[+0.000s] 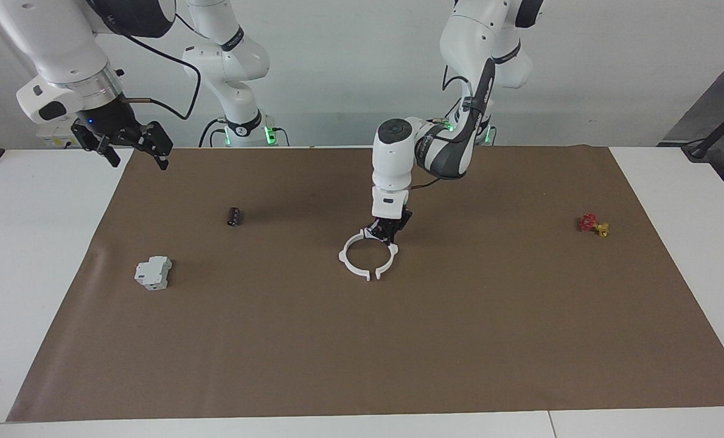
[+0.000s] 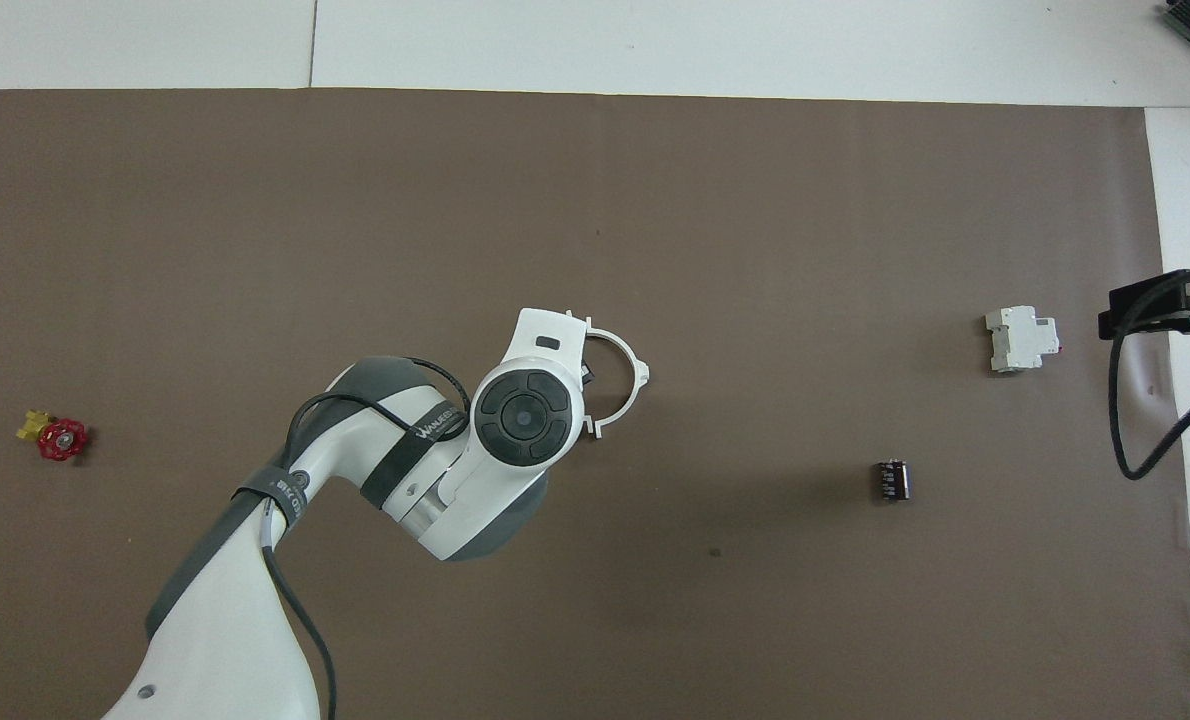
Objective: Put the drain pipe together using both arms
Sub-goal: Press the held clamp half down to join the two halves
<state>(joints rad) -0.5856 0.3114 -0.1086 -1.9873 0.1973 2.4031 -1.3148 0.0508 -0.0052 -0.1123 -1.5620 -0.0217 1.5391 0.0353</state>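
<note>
The left gripper [image 1: 387, 234], clamped on the drain pipe [image 1: 367, 256], holds its robot-side rim. The right gripper [image 1: 132, 146] waits, fingers apart.

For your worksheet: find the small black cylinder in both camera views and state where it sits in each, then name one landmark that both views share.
Facing view: the small black cylinder lies on the brown mat, toward the right arm's end.
Overhead view: the same cylinder lies toward the right arm's end too.
Shared landmark: the grey-white boxy block, farther from the robots than the cylinder.
</note>
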